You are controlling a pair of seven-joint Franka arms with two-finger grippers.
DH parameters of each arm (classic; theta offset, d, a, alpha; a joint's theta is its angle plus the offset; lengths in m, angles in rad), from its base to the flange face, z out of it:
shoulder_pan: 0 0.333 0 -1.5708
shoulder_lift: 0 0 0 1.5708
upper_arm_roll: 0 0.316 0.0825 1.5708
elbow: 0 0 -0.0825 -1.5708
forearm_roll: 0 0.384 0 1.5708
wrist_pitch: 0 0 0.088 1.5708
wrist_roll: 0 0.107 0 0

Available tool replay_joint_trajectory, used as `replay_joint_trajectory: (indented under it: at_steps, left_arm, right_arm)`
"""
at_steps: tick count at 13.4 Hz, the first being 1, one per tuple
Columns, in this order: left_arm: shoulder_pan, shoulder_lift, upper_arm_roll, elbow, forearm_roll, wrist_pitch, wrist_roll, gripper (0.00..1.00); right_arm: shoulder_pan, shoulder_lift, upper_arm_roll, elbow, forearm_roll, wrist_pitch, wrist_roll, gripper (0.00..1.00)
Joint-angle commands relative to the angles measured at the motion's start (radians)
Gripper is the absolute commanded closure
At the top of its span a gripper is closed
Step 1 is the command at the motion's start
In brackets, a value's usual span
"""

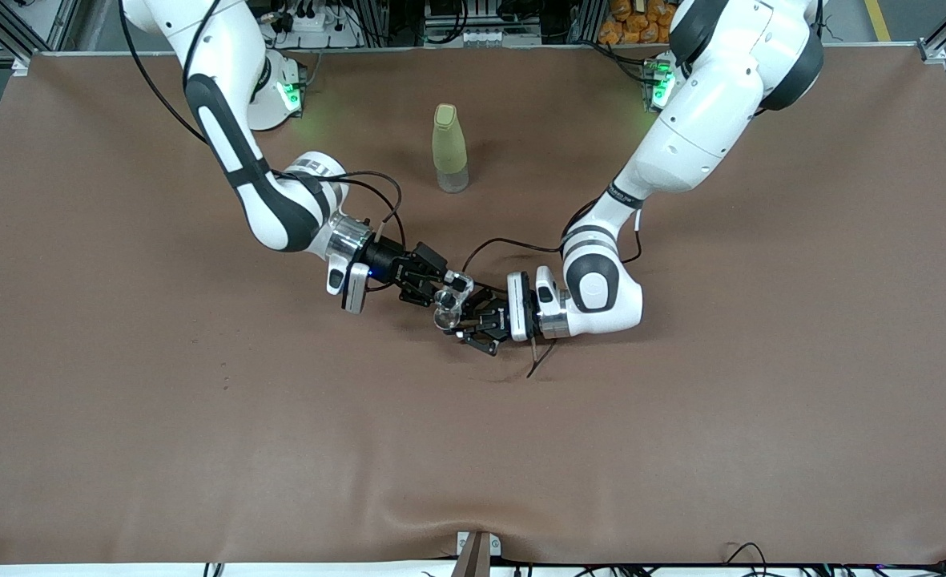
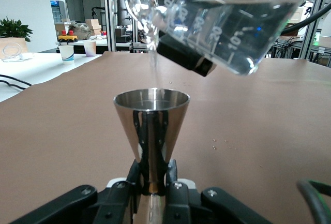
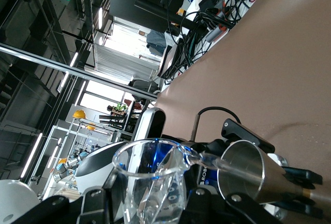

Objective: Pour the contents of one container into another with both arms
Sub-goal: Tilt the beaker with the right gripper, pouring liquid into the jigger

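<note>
Over the middle of the table, my right gripper (image 1: 443, 286) is shut on the tiny clear glass cup (image 1: 456, 285). The cup is tipped, lip down, over the silvery hourglass measuring cup (image 1: 444, 319). My left gripper (image 1: 463, 325) is shut on that measuring cup at its narrow waist and holds it upright. In the left wrist view a thin clear stream (image 2: 153, 53) falls from the glass cup (image 2: 222, 12) into the metal cup (image 2: 151, 125), which sits between the left gripper (image 2: 152, 182) fingers. In the right wrist view the glass cup (image 3: 150, 177) sits in the right gripper (image 3: 152, 203), its lip at the metal cup's rim (image 3: 248, 175).
A tall yellow-green bottle (image 1: 449, 148) stands upright on the brown table cloth (image 1: 200, 417), farther from the front camera than the grippers and between the two arm bases. A loose dark cable (image 1: 541, 357) hangs below the left wrist to the cloth.
</note>
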Motion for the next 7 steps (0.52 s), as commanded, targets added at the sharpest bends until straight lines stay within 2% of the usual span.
replay_joint_trajectory:
  at_steps: [1, 7]
  left_arm:
    - [-0.004, 0.01, -0.002, 0.021, -0.014, -0.005, -0.007, 1.0]
    - [-0.004, 0.017, -0.002, 0.022, -0.02, -0.005, -0.007, 1.0]
  right_arm:
    - [0.014, -0.009, -0.008, 0.005, 0.029, 0.015, 0.035, 0.84]
    - [0.016, -0.011, -0.008, 0.005, 0.029, 0.015, 0.107, 0.84]
